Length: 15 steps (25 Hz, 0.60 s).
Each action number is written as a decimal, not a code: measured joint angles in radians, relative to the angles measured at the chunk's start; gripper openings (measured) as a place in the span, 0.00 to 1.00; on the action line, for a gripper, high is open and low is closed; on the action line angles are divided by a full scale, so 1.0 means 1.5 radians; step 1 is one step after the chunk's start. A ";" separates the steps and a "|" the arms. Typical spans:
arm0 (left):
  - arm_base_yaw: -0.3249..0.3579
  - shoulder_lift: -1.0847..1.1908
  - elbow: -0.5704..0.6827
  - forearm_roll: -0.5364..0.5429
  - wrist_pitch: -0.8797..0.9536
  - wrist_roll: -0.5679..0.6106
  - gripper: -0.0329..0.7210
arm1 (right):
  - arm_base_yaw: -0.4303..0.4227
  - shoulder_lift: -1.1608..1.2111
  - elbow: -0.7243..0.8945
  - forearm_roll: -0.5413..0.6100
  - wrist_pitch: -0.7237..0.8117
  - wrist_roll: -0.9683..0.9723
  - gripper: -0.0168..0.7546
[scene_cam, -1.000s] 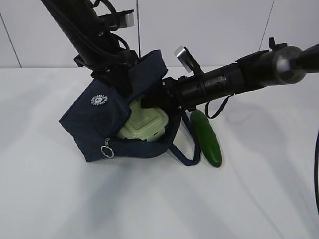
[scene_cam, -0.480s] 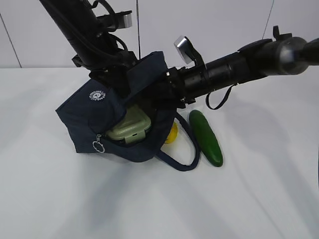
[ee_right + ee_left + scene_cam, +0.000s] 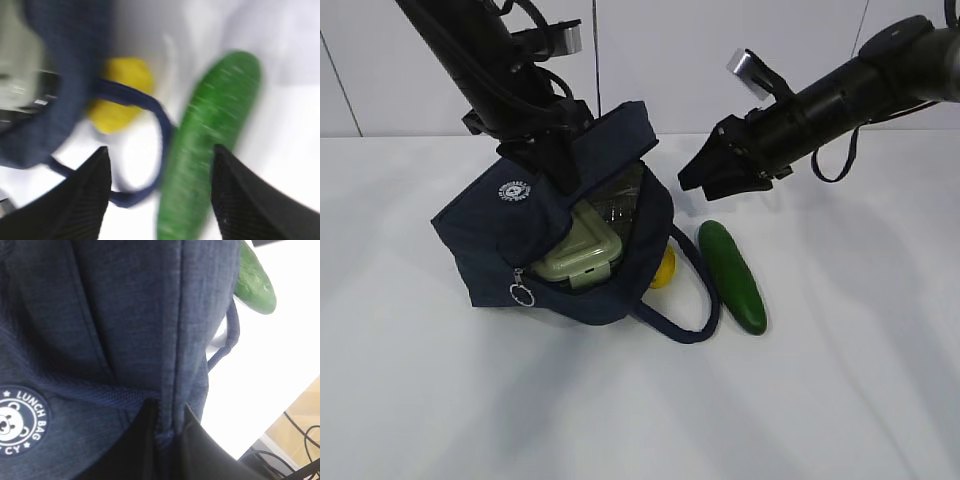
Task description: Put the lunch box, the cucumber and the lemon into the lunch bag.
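The navy lunch bag (image 3: 500, 235) lies tipped on the white table, mouth facing right. My left gripper (image 3: 558, 160) is shut on its upper rim and holds it open; in the left wrist view a fold of the lunch bag (image 3: 100, 330) is pinched in the left gripper (image 3: 170, 417). The sage-lidded lunch box (image 3: 578, 255) lies inside the mouth. The lemon (image 3: 666, 268) peeks out just behind the bag's lower lip, on the table. The cucumber (image 3: 732, 276) lies to its right. My right gripper (image 3: 700, 183) hovers open and empty above the cucumber (image 3: 210, 150), the lemon (image 3: 120, 90) to its left.
One loop handle (image 3: 695, 300) trails on the table between lemon and cucumber, and the handle (image 3: 155, 125) shows below the right jaws. A silver zipper ring (image 3: 522, 296) hangs at the bag's front. A white wall stands behind the table.
My right gripper has pulled out of the bag's mouth, up and to the right, and its jaws have widened. The bag with the lunch box shifted slightly to the left; the lemon came into view.
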 joint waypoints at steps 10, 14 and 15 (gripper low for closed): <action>0.021 0.000 0.000 -0.007 0.000 0.002 0.06 | 0.004 -0.002 0.000 -0.240 -0.011 0.171 0.63; 0.021 0.000 0.000 -0.007 0.000 0.004 0.06 | 0.028 -0.002 0.000 -0.280 -0.027 0.194 0.63; 0.021 0.000 0.000 -0.007 0.000 0.004 0.06 | 0.036 -0.002 0.000 -0.286 -0.032 0.200 0.63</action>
